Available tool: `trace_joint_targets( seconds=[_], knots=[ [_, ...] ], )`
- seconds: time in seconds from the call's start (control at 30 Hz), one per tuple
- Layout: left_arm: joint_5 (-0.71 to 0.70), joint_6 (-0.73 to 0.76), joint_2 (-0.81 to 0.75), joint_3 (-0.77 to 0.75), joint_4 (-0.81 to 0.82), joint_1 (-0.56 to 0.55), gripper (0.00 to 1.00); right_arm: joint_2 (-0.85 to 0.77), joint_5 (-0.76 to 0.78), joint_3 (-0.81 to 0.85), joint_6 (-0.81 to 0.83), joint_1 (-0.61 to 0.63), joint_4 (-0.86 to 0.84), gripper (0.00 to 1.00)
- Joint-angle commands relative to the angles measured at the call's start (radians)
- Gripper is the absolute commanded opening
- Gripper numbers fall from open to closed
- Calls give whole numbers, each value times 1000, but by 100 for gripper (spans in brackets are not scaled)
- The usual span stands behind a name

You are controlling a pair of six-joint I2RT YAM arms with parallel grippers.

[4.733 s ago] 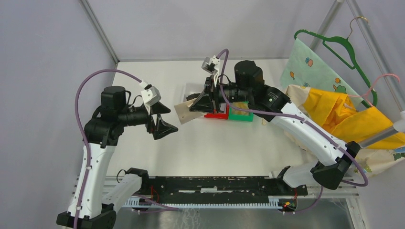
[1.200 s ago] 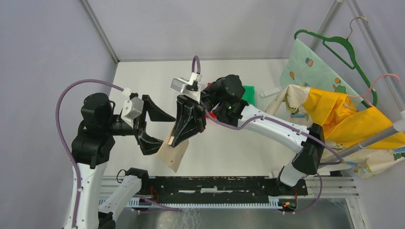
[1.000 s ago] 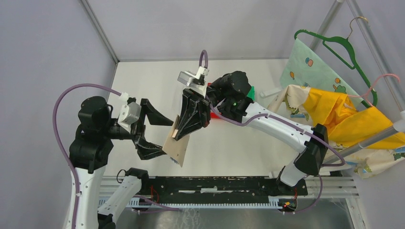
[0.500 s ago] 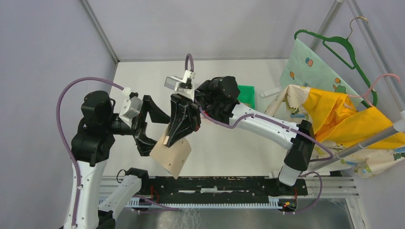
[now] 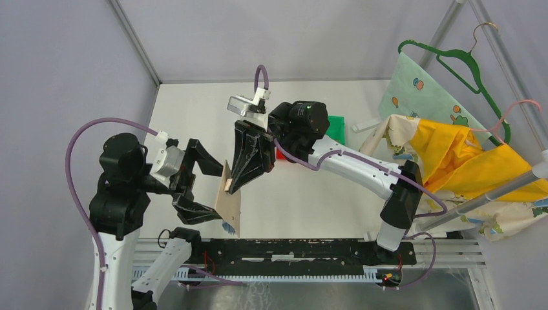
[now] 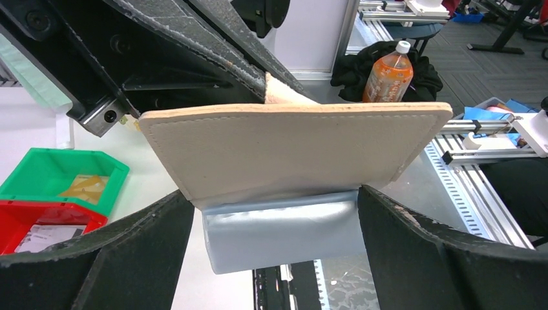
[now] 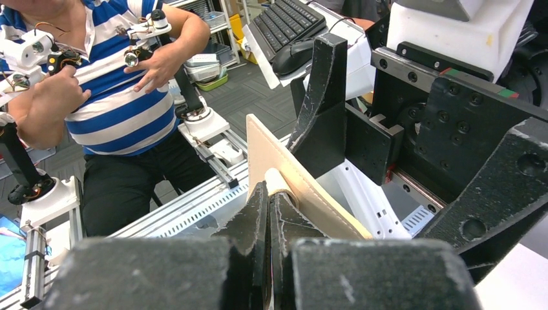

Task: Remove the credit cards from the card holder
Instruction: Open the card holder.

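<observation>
1. Card holder [image 5: 227, 201]: tan, flat, is hanging on edge in the air above the near part of the table [image 5: 194, 110], between the two arms. In the left wrist view its tan outer face [image 6: 291, 148] is facing the camera, with a blue-grey credit card sticking out below it.
2. Right end effector [image 5: 228, 188]: is reaching in about level from the right, fingers clenched, pinching the small pale tab at the card holder's upper edge. In the right wrist view the two fingers [image 7: 255, 216] are pressing together on that tab.
3. Left end effector [image 5: 217, 192]: is standing released, fingers spread wide, one on each side of the card holder's lower part. Whether either finger is touching it cannot be told.
4. Credit cards: a blue-grey one is showing, sticking out of the holder's lower edge.
5. Green bin [image 6: 58, 174]: is sitting on the table beyond the holder, holding a yellowish-tan lump [image 6: 84, 188].
6. Red bin [image 6: 39, 219]: is sitting just beside the green bin, with something pale inside.
7. Green hanger [image 5: 465, 61] and yellow cloth [image 5: 465, 158]: are hanging at the right edge of the table.
8. Orange bottle [image 6: 386, 72]: is standing in the background, off the table.
</observation>
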State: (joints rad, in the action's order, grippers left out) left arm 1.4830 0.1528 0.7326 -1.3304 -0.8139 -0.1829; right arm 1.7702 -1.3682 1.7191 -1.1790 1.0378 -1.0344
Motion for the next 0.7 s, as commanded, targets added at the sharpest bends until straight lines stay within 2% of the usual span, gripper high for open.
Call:
trace_joint_targets(
  seconds=[0.0, 0.23, 0.4, 0.53, 0.67],
  knots=[
    [25, -8, 12, -27, 7, 1, 100, 15, 10, 57, -6, 18, -75, 0],
    [47, -5, 41, -50, 4, 0, 100, 85, 13, 150, -78, 59, -140, 0],
    [56, -23, 36, -60, 4, 0, 100, 134, 23, 231, -74, 59, -118, 0],
    [29, -18, 18, -54, 8, -1, 98, 118, 13, 210, -111, 43, -171, 0],
    [20, 2, 18, -42, 9, 0, 67, 47, 20, 130, -102, 5, -196, 0]
  ],
)
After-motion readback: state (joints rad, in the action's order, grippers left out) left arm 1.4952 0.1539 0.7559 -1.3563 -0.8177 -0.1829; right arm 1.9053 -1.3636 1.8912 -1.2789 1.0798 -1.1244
